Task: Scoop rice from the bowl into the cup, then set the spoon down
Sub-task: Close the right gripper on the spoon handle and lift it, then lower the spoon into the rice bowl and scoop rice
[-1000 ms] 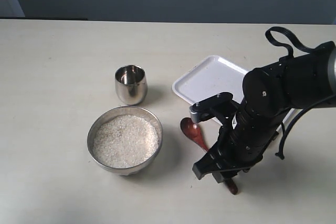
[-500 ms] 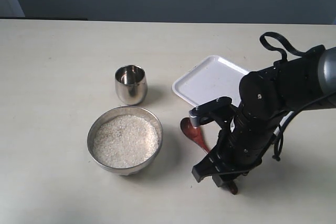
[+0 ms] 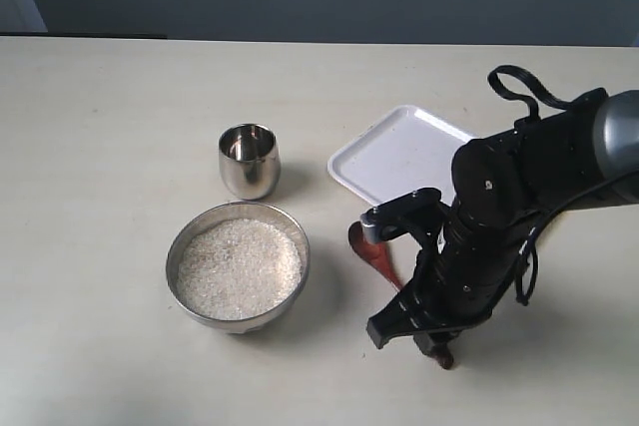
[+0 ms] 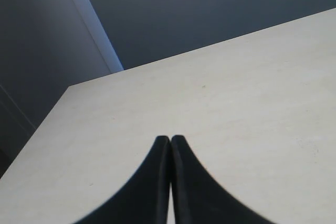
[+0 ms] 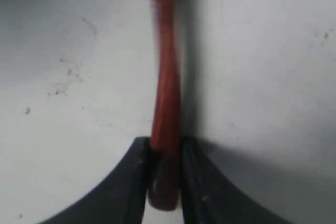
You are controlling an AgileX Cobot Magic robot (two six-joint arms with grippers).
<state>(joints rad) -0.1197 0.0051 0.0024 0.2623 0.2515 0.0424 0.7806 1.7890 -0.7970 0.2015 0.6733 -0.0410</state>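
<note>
Pinching spoon [image 5: 165, 77] handle in right hand [image 5: 164, 148], left hand [image 4: 169, 141] closed empty, rice [image 3: 240, 268] filling bowl [image 3: 237, 323]

I'm watching the right tool [image 3: 431, 338] sitting low over the handle of the spoon [image 3: 367, 244], whose head is showing between the bowl [image 3: 304, 251] of rice [image 3: 240, 268] and the tray [image 3: 399, 152].
</note>
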